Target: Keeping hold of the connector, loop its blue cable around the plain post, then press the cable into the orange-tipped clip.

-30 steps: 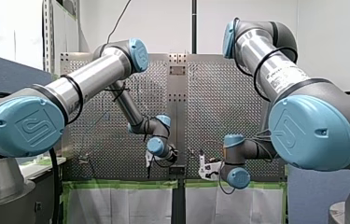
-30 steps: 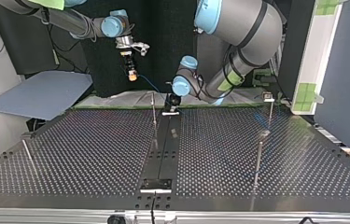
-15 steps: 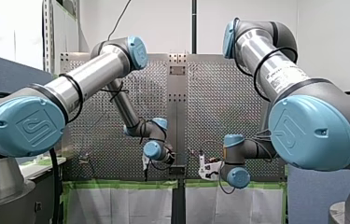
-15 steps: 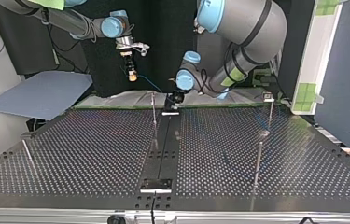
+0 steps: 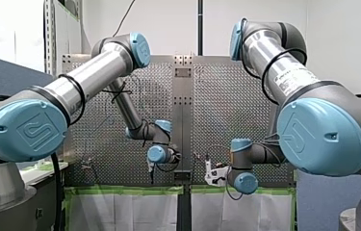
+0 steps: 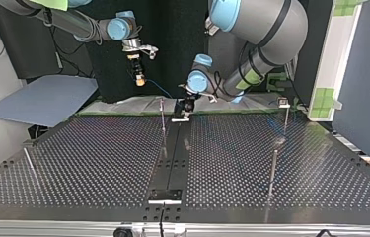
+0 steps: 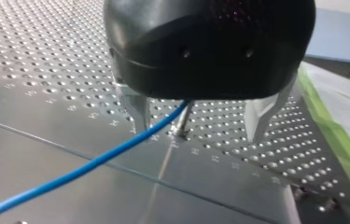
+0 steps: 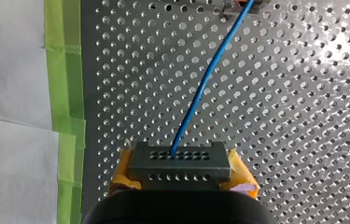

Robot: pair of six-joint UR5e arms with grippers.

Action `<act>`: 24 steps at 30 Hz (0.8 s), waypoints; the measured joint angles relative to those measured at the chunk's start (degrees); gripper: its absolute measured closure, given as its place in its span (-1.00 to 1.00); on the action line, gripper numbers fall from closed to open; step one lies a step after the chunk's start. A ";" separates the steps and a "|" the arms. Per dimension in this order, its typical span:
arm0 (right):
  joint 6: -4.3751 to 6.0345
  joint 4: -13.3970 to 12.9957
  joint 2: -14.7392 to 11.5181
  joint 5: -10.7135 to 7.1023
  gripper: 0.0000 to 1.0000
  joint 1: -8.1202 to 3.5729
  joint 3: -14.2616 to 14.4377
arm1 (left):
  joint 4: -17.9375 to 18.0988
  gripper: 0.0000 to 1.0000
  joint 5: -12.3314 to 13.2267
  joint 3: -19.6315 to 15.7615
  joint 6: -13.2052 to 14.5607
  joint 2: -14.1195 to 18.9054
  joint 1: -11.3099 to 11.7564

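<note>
Clamped between the yellow pads [image 8: 122, 170] of my right pincer [image 8: 180, 175]: the dark grey connector [image 8: 179, 161]. Long axis crosswise, running from pad to pad. Holed face pointing straight ahead, away from the pincer. Leaving the middle of that face, the blue cable [image 8: 205, 84] — nearly straight, slanting ahead over the perforated table [image 8: 303, 116] to the orange-tipped clip [image 8: 231, 4] at its far end. To one side of the pincer, a strip of green tape [image 8: 65, 93] along the table's edge, with white sheeting beyond it.

In the top view, my right pincer [image 6: 138, 76] held above the table's far edge and pointing down. Cable [image 6: 160, 91] sloping from it toward my left pincer [image 6: 186, 104], low at the far edge.

In the left wrist view, my left pincer [image 7: 197, 134]: black body, two metal fingers [image 7: 137, 109] spread wide, gripping nothing, tips close over the table. Between the fingers, a thin metal post [image 7: 183, 122] standing on the table. Threaded through the same gap, nearer one finger, the blue cable — touching the post or just beside it, cannot tell which. From there, cable trailing off low across the table, away from the pincer.
</note>
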 joint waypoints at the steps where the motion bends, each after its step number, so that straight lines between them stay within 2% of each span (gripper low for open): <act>1: -0.04 0.04 0.00 0.01 1.00 0.00 -0.03 | 0.14 -1.00 0.16 -0.01 0.01 0.00 0.01; 14: -0.61 1.04 -0.01 0.21 1.00 0.03 -0.68 | 0.61 -1.00 0.56 -0.51 1.22 0.03 -1.11; 24: -0.68 1.07 0.04 0.23 1.00 0.00 -0.79 | 2.26 -1.00 -0.20 -3.11 2.56 0.03 -1.93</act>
